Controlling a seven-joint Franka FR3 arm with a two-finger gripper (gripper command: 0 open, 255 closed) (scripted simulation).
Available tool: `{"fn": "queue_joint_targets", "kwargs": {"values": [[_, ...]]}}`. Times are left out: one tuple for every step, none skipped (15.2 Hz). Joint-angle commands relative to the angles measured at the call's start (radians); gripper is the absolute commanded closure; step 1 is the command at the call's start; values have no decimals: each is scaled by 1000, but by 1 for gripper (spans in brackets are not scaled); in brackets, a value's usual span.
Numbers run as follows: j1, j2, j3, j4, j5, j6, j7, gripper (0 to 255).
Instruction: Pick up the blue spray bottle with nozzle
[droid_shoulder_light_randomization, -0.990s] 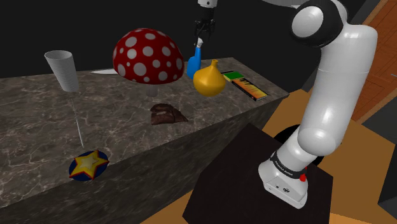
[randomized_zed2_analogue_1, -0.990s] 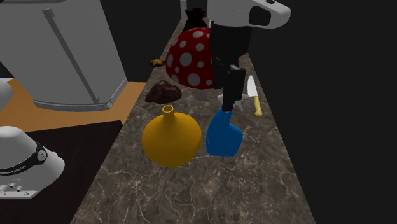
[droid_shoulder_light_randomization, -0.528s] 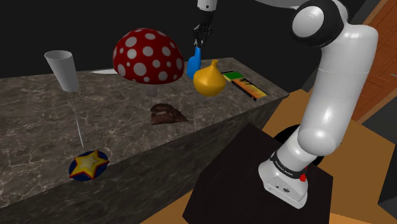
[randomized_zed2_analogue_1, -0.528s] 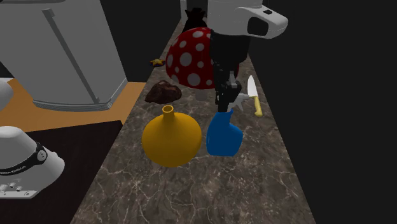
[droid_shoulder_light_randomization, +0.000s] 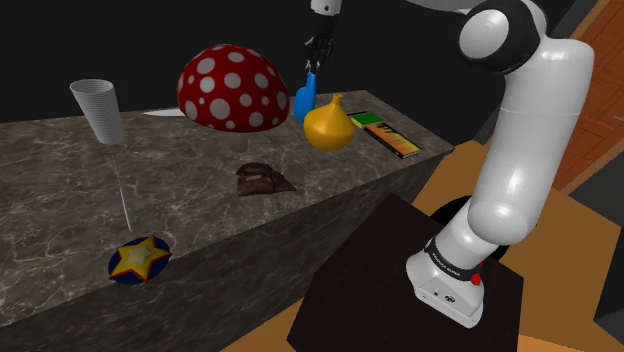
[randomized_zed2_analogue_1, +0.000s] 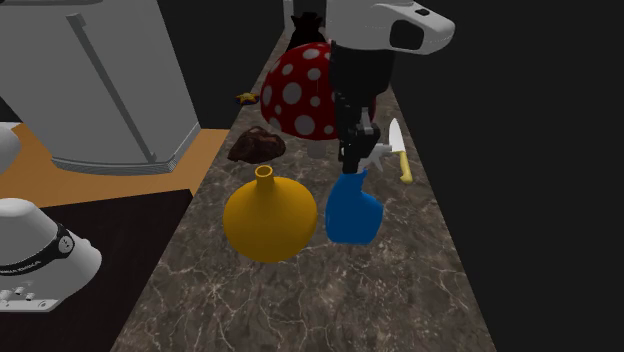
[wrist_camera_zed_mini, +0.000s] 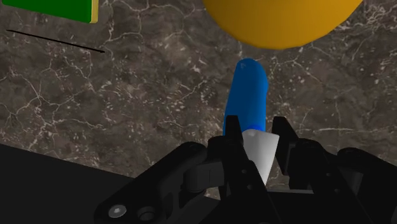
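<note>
One blue spray bottle (randomized_zed2_analogue_1: 352, 212), white nozzle (wrist_camera_zed_mini: 261, 149) uppermost, pinched at the top between the black fingers (wrist_camera_zed_mini: 285, 137) of the gripper (randomized_zed2_analogue_1: 355, 162); jaws closed against it on either side of the nozzle. Upright below the gripper, over the dark veined counter (randomized_zed2_analogue_1: 300, 300); contact between base and counter not discernible. Just beside the orange vase (randomized_zed2_analogue_1: 268, 215), on the side towards the second exterior view's right.

One vase as above, round-bellied with a narrow neck, upright on the counter; in the shoulder view partly in front of the bottle.

One large red mushroom (droid_shoulder_light_randomization: 230, 88) with white spots, beyond vase and bottle in the second exterior view, towards the shoulder view's left of them.

One knife (randomized_zed2_analogue_1: 397, 140), pale blade, yellow handle, flat on the counter past the gripper, near the edge at the second exterior view's right.

One brown crumpled lump (droid_shoulder_light_randomization: 264, 179), on the counter in front of the mushroom in the shoulder view.

One flat book (droid_shoulder_light_randomization: 390, 136), green and orange cover, near the counter's corner, towards the shoulder view's right of the vase.

One grey ribbed cup (droid_shoulder_light_randomization: 98, 110), at the shoulder view's left, well apart from the bottle.

One round blue disc with a yellow and red star (droid_shoulder_light_randomization: 138, 259), at the counter's near edge.

One white arm (droid_shoulder_light_randomization: 525, 150), rising from a dark stand (droid_shoulder_light_randomization: 380, 290) and reaching over the counter to the bottle.
</note>
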Motion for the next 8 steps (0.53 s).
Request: {"fn": "queue_joint_targets", "kwargs": {"values": [[0, 3, 0, 29, 0, -26, -2, 255], [-1, 6, 0, 46, 1, -40, -2, 255], [-1, 9, 0, 64, 1, -55, -3, 255], [-1, 12, 0, 82, 1, -71, -4, 255], [-2, 15, 0, 101, 1, -86, -5, 255], [-2, 20, -1, 121, 2, -102, -6, 255], [-2, 24, -1, 142, 2, -118, -7, 255], [-3, 29, -1, 163, 2, -134, -8, 255]]}}
